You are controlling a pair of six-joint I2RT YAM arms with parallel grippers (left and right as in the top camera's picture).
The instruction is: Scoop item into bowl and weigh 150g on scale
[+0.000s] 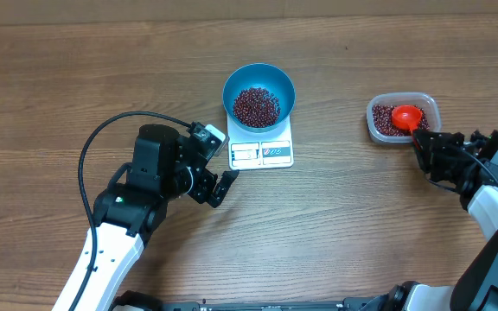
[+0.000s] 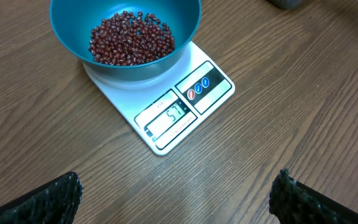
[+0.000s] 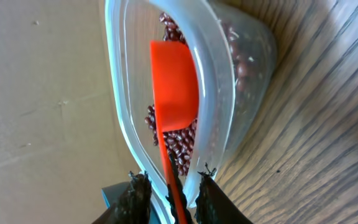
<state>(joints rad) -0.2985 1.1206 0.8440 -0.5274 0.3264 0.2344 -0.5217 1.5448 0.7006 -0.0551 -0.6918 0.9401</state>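
Near the desk's right edge, our right fingers (image 3: 139, 198) flank the slim handle of the light, stiff red plastic scoop (image 3: 174, 84), grip unclear; left fingers (image 2: 50, 200) gape.

Left arm (image 1: 115, 233) reaches from the table's (image 1: 361, 233) near edge toward centre; left end effector (image 2: 176, 199) jaws spread wide. Right arm (image 1: 491, 207) stands at the right edge; right end effector (image 3: 171, 183) jaws narrowly parted, pointing inward.

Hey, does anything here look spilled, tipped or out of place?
Nothing stands out. The beans sit inside the upright blue bowl on the scale, the red scoop rests in the clear container, and no beans lie loose on the table.
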